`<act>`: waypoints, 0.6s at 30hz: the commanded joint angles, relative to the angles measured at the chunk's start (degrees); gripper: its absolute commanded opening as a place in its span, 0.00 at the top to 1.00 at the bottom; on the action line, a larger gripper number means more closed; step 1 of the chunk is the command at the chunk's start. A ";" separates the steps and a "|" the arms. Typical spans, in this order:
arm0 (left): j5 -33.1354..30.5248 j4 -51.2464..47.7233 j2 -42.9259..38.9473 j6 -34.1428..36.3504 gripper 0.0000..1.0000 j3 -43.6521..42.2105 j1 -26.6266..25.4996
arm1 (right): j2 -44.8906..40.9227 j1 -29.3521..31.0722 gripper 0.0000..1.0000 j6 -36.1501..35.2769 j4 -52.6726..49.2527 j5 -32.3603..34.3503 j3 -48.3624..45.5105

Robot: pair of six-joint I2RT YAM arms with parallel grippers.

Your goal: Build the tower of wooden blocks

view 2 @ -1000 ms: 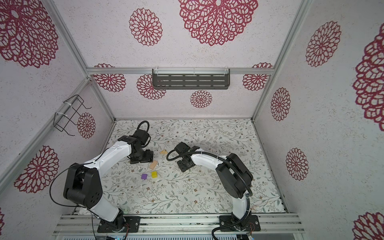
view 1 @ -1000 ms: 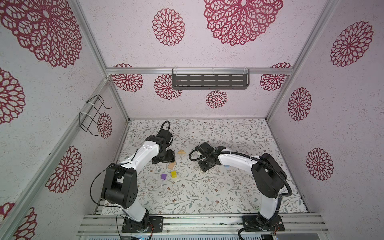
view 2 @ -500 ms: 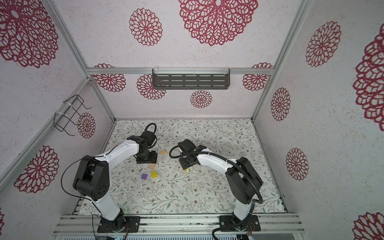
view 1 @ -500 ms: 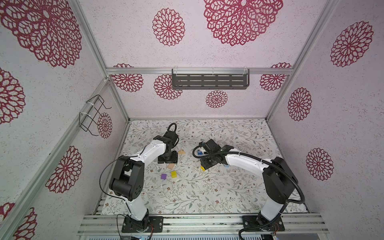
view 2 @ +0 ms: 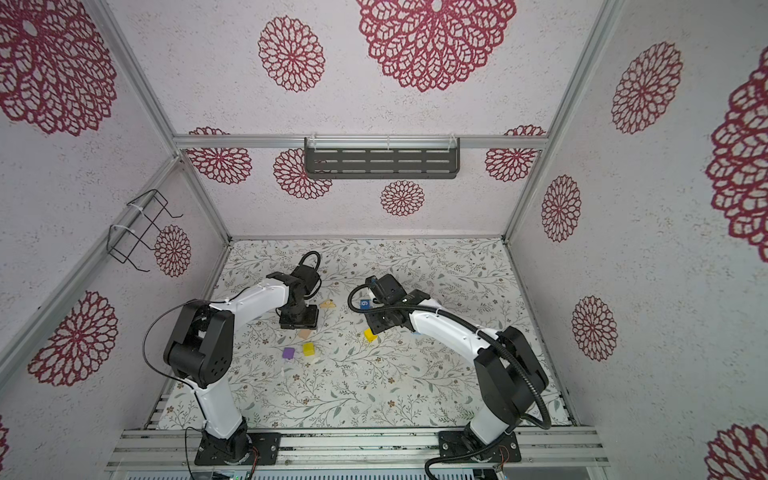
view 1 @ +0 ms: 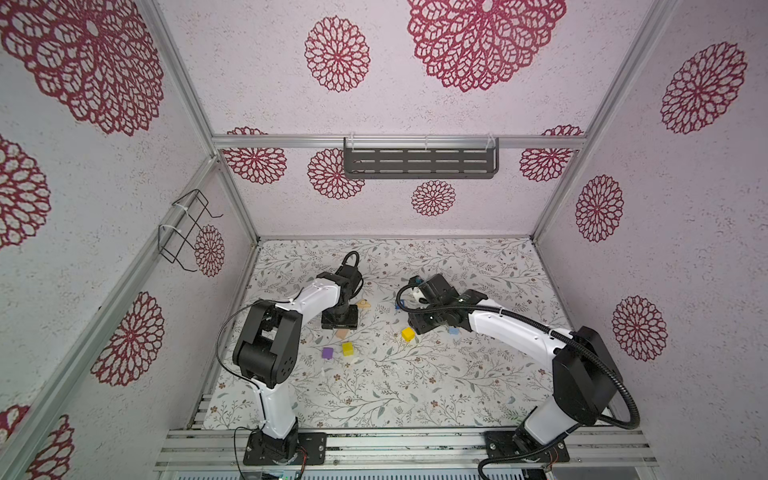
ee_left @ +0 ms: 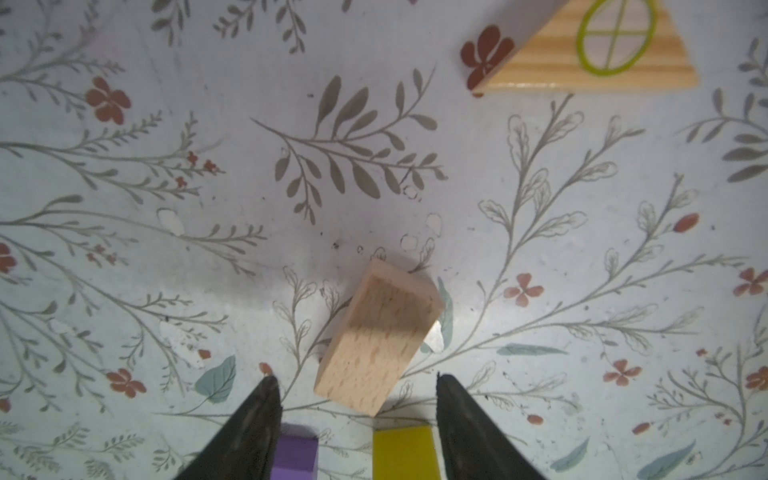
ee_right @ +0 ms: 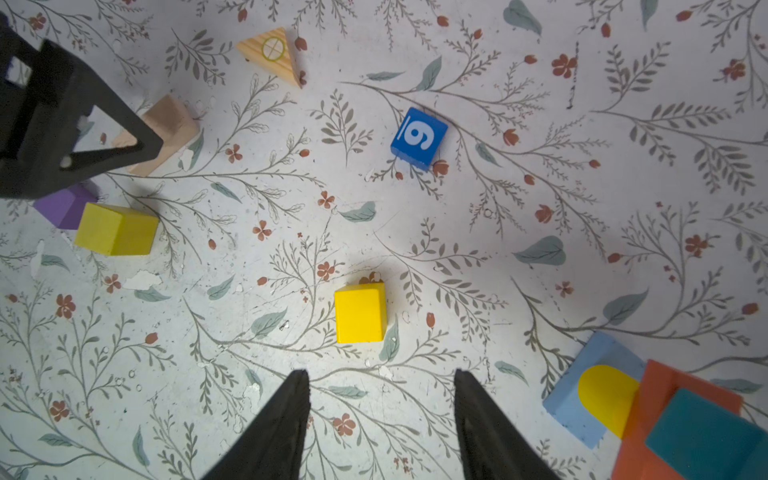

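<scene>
- Your right gripper (ee_right: 379,374) hangs with jaws apart and empty, just short of the yellow cube (ee_right: 359,312); centre over it before pinching.
- The wood block tower (ee_right: 681,415) stands near that cube, on its right seen from above.
- Your left gripper (ee_left: 355,378), fingers spread and empty, frames the skewed tan block (ee_left: 378,332), well left of the cube; square your wrist first.

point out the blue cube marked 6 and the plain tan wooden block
blue cube marked 6 (ee_right: 419,137), right wrist view, numbered upper face
plain tan wooden block (ee_left: 378,340), left wrist view, upper face centre

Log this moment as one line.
left gripper: open, over tan block | right gripper: open, near yellow block | blue 6 cube: loose
</scene>
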 commanded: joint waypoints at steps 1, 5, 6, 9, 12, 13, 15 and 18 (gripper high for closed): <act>0.00 1.03 1.83 -0.30 0.43 1.37 -0.33 | -3.31 -0.65 0.41 1.10 0.01 -0.13 -0.64; 0.09 1.25 3.10 -0.58 0.44 1.79 -0.59 | -4.81 -1.35 0.41 1.01 -0.14 0.05 -1.68; 0.11 1.20 3.41 -0.65 0.45 1.88 -0.76 | -5.20 -1.45 0.41 1.02 -0.24 0.11 -1.89; 0.09 1.25 3.77 -1.09 0.51 2.16 -1.25 | -6.19 -1.88 0.41 0.89 -0.46 0.18 -2.43; 0.48 1.18 3.81 -1.97 0.62 2.82 -1.93 | -7.01 -2.12 0.41 0.75 -0.75 0.27 -2.69; 0.83 1.11 3.81 -2.33 0.66 3.09 -2.17 | -7.19 -2.16 0.41 0.75 -0.92 0.27 -2.74; 2.70 1.33 3.81 -3.56 0.68 3.62 -2.54 | -7.63 -2.34 0.40 0.76 -1.12 0.56 -2.99; 6.15 2.85 3.80 -6.32 0.69 3.77 -3.17 | -8.17 -2.60 0.40 0.75 -1.56 0.87 -3.45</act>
